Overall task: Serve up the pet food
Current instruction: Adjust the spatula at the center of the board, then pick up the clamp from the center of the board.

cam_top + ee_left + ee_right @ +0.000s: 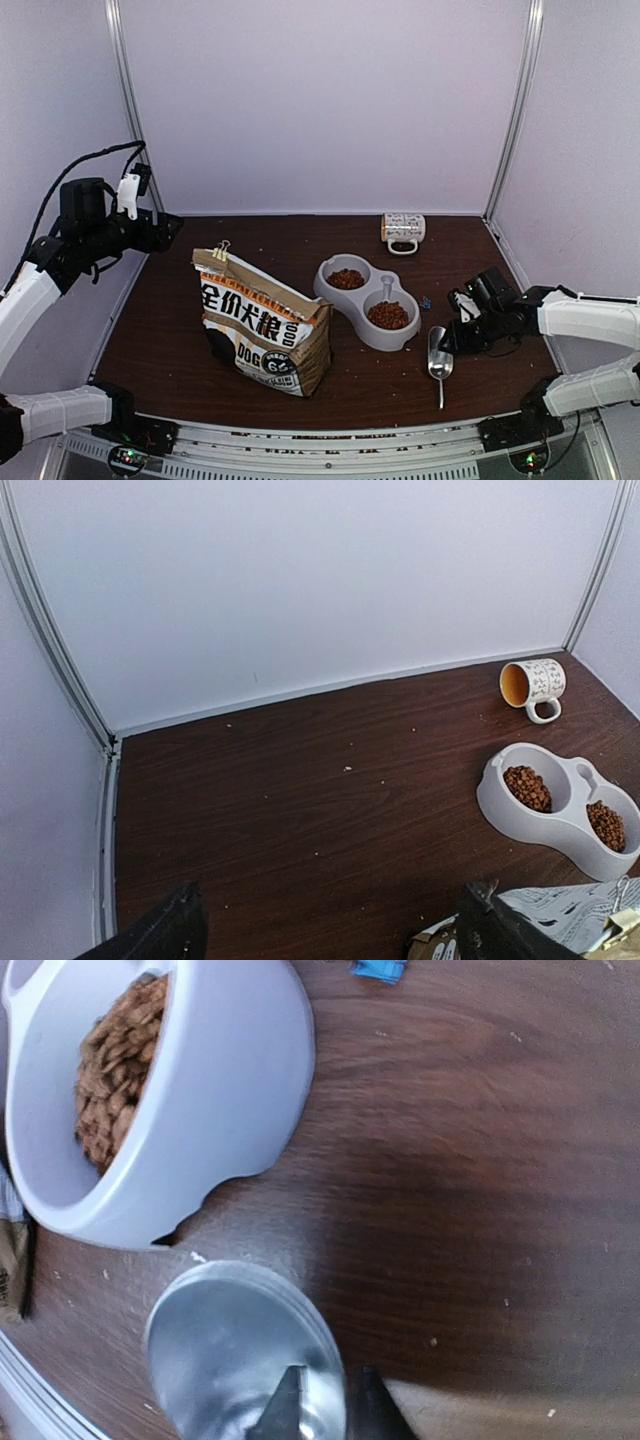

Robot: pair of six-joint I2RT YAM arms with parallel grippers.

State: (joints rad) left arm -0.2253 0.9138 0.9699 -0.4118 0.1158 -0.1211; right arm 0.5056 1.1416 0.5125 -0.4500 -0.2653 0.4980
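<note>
Your right gripper (328, 1407) looks to be opening at the scoop (225, 1345) rim, though the view's cropped. Thin slick metal, so once gripped, lift slowly, level, clear of the bowl (245, 1080).

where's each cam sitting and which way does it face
top external: above, behind the robot, looking down on table; left hand, right hand show
left wrist: raised at left, facing double bowl and mug; open fingers below
right wrist: low over metal scoop; fingers opening at its rim
shared: all three see the double bowl
</note>
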